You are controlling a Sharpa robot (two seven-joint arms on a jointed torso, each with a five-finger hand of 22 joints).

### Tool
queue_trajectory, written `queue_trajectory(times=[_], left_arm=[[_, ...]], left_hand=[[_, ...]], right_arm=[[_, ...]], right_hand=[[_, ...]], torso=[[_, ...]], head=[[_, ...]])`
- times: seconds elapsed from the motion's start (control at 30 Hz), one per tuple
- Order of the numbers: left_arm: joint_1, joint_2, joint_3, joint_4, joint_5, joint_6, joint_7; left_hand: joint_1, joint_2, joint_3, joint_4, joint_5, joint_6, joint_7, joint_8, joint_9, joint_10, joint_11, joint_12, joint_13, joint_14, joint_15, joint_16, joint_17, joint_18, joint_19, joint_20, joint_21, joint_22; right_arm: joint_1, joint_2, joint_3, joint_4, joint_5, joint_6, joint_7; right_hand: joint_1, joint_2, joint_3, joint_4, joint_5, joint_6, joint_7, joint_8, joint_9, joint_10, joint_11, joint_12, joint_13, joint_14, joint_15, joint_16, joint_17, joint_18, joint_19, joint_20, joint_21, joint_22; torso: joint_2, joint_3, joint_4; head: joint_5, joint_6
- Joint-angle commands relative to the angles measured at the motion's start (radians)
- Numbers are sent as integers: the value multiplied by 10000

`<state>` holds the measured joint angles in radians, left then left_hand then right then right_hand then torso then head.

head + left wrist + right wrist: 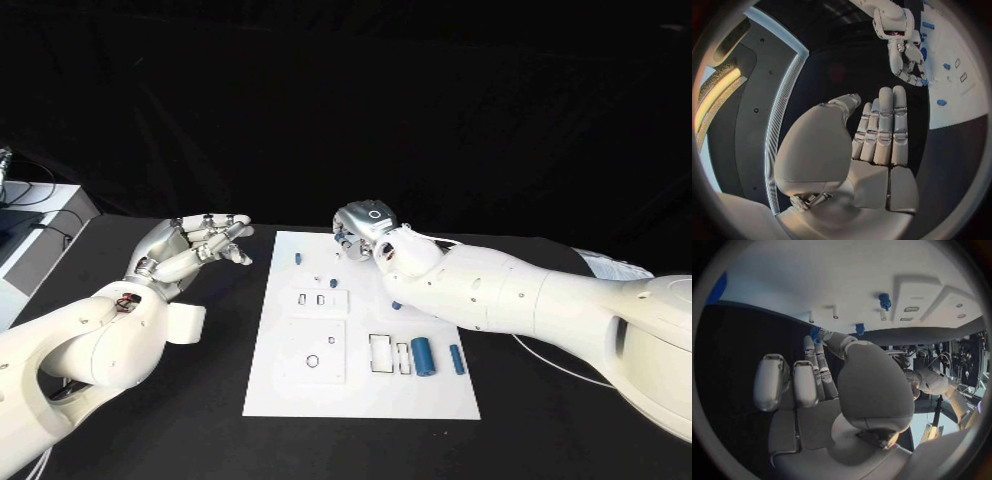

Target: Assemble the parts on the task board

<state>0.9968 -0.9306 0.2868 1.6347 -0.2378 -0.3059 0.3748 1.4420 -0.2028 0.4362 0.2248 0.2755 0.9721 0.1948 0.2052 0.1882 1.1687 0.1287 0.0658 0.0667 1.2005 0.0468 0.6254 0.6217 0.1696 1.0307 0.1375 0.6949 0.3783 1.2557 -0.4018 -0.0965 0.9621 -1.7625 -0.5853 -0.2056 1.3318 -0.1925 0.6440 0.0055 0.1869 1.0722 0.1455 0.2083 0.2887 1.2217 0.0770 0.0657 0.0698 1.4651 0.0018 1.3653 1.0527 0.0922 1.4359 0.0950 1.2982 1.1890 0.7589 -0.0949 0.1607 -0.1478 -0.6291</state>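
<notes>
Nearest on the board (361, 400), in the head view, two blue parts lie side by side: a thick cylinder (421, 353) and a thin pin (457, 359), next to white rectangular slots, probably waiting their turn. The middle of the board carries raised white blocks with small slots and a ring hole, where I judge parts are meant to seat. The left hand (195, 250) hovers off the board's left edge over the black table (173, 430), fingers straight and pressed together, holding nothing, seemingly parked clear of the work. Farthest, the right hand (364, 232) reaches over the board's far edge; its wrist view shows fingertips (820, 335) pinching a small blue part (814, 332), apparently to carry it to a hole. Small blue pegs (884, 301) stand nearby
</notes>
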Motion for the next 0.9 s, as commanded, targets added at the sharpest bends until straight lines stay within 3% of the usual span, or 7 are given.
queue_trajectory(times=[0.03,0.47,0.9], left_arm=[[5,-3,18,40,-63,156,53],[5,-10,34,-19,-68,163,43],[5,10,38,-42,-76,175,40]], left_hand=[[-53,-48,30,-26,-40,-17,46,-53,9,-54,-15,-36,0,-77,1,62,9,100,-93,-5,55,10],[-54,-58,37,-40,-43,-24,53,-60,10,-67,-8,-35,0,-95,6,73,17,100,-120,-1,86,32],[-57,-61,42,-47,-43,-29,57,-65,12,-78,-4,-36,-1,-104,9,82,22,100,-137,2,106,46]], right_arm=[[-4,-3,3,-45,-182,242,-3],[-2,-153,2,93,-543,285,-148],[-2,-116,2,31,-547,508,-103]], right_hand=[[30,-54,54,-32,-13,23,28,23,18,36,37,-14,13,172,-66,65,-30,-154,20,-28,24,-24],[29,-58,57,-34,-16,19,28,25,26,35,37,-15,12,172,-64,70,-21,-162,31,-27,49,13],[19,-81,54,-41,-17,23,27,36,49,51,36,-10,12,169,-63,75,-23,-166,34,-25,63,38]], torso=[[25,-23,30],[65,-31,18],[93,-79,36]], head=[[-7,-15],[49,-28],[39,-9]])
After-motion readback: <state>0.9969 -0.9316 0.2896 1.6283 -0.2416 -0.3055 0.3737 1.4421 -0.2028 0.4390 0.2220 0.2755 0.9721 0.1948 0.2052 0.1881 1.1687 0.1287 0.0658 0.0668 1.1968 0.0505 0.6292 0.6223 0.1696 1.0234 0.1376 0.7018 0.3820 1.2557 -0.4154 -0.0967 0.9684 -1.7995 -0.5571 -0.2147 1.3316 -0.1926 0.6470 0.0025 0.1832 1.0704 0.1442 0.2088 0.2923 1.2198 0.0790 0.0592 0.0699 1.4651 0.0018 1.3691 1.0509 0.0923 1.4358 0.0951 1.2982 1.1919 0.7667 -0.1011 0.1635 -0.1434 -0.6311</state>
